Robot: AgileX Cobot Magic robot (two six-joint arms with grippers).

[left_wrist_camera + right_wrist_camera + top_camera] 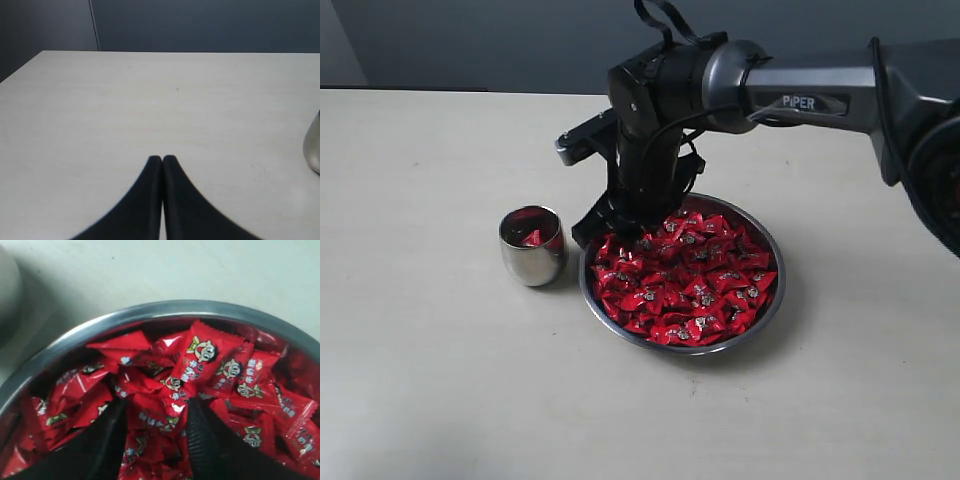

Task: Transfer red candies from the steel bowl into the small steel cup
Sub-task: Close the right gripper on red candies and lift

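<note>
The steel bowl (pixel 772 310) sits right of centre on the table, heaped with red candies (pixel 690 285). Left of it stands the small steel cup (pixel 532 258), with a few red candies (pixel 532 236) inside. My right gripper (pixel 617 235) points down at the bowl's far-left side. In the right wrist view this gripper (pixel 157 405) is open, its fingertips above the red candies (pixel 205 355), with wrappers showing between them inside the bowl's rim (pixel 165 307). My left gripper (pixel 162 159) is shut over bare table, holding nothing, and the cup's side (pixel 314 150) shows at the frame edge.
The pale tabletop (pixel 440 380) spreads around the bowl and the cup. The right arm's grey link (pixel 820 100) reaches in from the right, above the bowl. A dark wall (pixel 470 40) runs behind the table's far edge.
</note>
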